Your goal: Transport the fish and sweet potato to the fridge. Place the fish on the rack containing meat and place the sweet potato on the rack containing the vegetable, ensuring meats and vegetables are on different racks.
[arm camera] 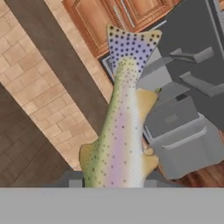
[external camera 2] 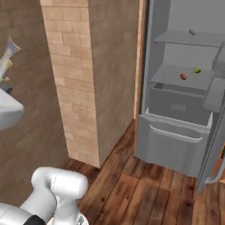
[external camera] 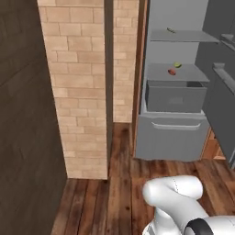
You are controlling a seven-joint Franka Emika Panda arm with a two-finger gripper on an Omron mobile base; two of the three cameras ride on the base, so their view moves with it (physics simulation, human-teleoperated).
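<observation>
My gripper is shut on the fish, a pale spotted fish whose tail points away from the hand. The same fish shows high at the far left of the right base view, well away from the fridge, which stands open. The thin olive meat lies on the higher rack. On the lower shelf the reddish sweet potato rests beside the yellow-green vegetable. From the right base view, the meat, sweet potato and vegetable look the same.
A brick pillar stands between me and the fridge on the left. The grey box drawer sits under the shelves. The open fridge door juts out at the right. Wooden floor lies in front.
</observation>
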